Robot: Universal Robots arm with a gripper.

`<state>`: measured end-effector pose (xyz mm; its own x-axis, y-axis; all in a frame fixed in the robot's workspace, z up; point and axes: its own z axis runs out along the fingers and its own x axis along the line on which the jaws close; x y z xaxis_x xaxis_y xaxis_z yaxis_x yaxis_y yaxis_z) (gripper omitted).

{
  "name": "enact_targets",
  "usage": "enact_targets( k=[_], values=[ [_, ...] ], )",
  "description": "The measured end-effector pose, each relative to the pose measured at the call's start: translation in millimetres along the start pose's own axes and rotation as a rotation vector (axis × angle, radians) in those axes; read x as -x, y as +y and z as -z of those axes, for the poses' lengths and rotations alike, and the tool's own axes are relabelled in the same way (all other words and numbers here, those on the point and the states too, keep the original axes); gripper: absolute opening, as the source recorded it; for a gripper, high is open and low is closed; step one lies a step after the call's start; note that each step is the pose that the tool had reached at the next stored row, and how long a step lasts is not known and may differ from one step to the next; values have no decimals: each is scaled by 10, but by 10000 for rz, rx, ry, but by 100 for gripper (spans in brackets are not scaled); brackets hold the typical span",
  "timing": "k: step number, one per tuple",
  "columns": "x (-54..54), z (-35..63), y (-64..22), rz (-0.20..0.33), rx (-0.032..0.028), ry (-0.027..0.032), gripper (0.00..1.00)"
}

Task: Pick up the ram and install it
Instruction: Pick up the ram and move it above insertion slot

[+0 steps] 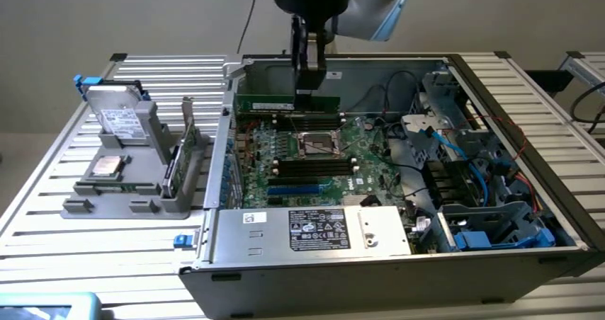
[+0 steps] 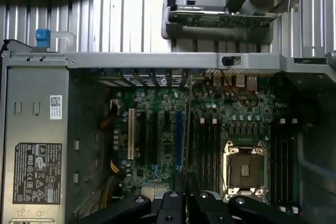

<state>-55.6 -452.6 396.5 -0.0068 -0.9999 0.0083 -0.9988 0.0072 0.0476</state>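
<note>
The tool [image 1: 310, 86] is pressed together on the upper edge of the ram [image 1: 274, 105], a thin, long green circuit-board stick. The stick is pinched off its middle and held level in the air above the motherboard, beside the square silver processor socket [image 1: 317, 144]. It is not seated in anything.

In the wrist view the stick is seen edge-on. Its line falls between the long black memory slots [image 2: 208, 145] just beside the socket and a long blue slot [image 2: 179, 129] farther from the socket.

Several faults can be expected from here:
- If the stick is lowered slightly off line, its contact edge could be driven onto the green motherboard [image 1: 364, 139] or toward the blue slot instead of a memory slot.
- Because the grip is off-centre, one end could be pushed home first, leaving the stick tilted and jammed.
- Whether the notch matches the slot key, and whether the end latches stand open, cannot be told. Either could block seating.
- Under hard pressing the thin board could slip in the pinch.
- The loose blue and black cables [image 1: 444, 139], well apart from the socket, are judged unlikely to snag.
</note>
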Motion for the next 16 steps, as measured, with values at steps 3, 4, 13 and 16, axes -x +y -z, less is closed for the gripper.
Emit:
enact_targets(
  k=[3,4,13,16],
  values=[
    [29,-17,-136,0,-1,-1,13],
    [42,-23,-179,-1,0,-1,13],
    [225,-75,-344,-1,-43,0,13],
    [294,-90,-362,-2,-70,0,13]
  ],
)
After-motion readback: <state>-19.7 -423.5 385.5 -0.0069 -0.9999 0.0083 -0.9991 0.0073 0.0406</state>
